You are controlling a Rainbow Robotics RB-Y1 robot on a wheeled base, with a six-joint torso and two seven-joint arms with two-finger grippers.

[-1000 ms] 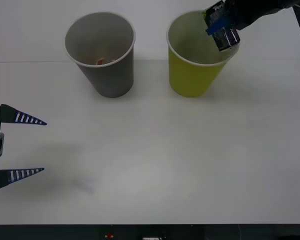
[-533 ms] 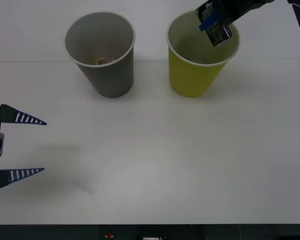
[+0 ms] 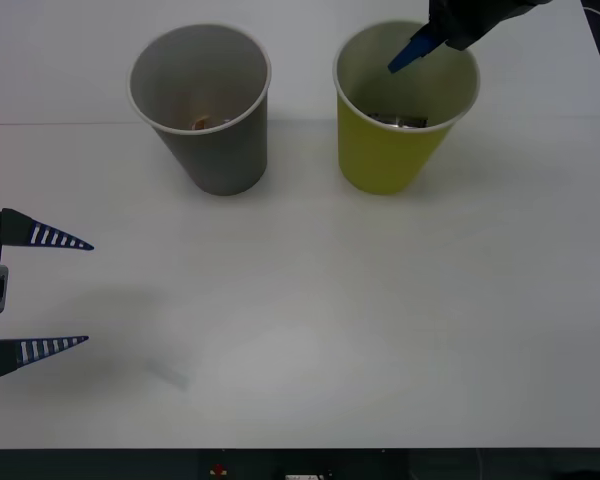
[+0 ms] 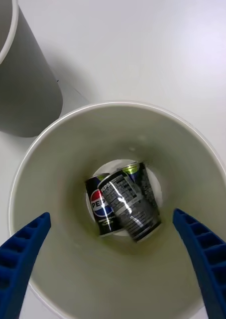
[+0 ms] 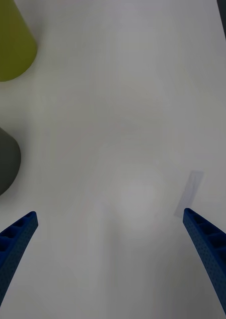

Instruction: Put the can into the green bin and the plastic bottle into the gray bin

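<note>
Right hand point(image 4: 113, 269) spread above can point(image 4: 123, 202) in green bin point(image 4: 53, 149).

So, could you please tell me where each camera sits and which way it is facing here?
Front view: above the arms, looking forward and down at the table; left claw open at the left edge, right claw over the green bin.
Right wrist view: straight down into the green bin at the can; open blue fingers.
Left wrist view: down at bare table; open fingers.
All views share both bins, including the gray bin.
</note>
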